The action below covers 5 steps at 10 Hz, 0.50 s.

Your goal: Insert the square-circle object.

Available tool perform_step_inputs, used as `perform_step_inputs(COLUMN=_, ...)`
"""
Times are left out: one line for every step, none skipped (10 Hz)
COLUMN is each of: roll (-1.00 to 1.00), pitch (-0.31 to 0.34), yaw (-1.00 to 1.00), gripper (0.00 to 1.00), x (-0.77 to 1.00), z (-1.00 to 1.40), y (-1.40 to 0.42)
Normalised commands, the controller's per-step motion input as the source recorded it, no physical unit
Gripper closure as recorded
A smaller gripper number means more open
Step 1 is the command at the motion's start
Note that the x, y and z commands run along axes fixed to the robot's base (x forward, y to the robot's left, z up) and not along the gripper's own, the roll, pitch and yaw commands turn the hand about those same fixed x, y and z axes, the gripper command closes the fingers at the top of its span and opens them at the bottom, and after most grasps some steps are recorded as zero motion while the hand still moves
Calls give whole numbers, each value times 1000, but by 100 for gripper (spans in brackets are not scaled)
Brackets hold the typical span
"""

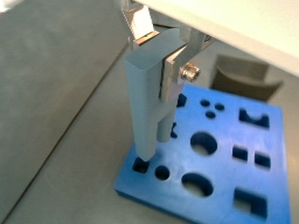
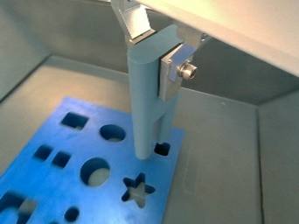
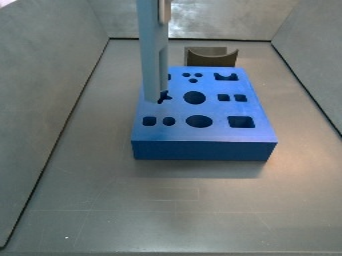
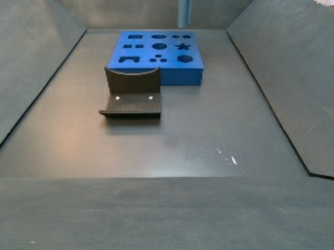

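Gripper grips bar — fixture apart.

Directly below the gripper, which clamps the top of the square-circle object, a big dark-blue block lies flat on the grey floor. Its top face is cut with holes (rounds, squares, a star, a notched shape). Beyond the block's edge, lower than the gripper and off to one side of it, the dark fixture stands on its base plate just beside the block; whether they touch cannot be told. Grey walls slope up around the floor.
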Motion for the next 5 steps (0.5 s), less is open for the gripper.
perform_step_inputs(roll=20, pitch=0, yaw=-1000, gripper=100, x=0, z=-134, y=-106)
perform_step_inputs(roll=36, pitch=0, yaw=-1000, gripper=100, x=0, z=-109, y=-40)
perform_step_inputs(roll=36, pitch=0, yaw=-1000, gripper=100, x=0, z=-111, y=-37)
perform_step_inputs(roll=37, pitch=0, yaw=-1000, gripper=100, x=0, z=-111, y=-40)
perform_step_inputs(roll=36, pitch=0, yaw=-1000, gripper=100, x=0, z=-111, y=-40)
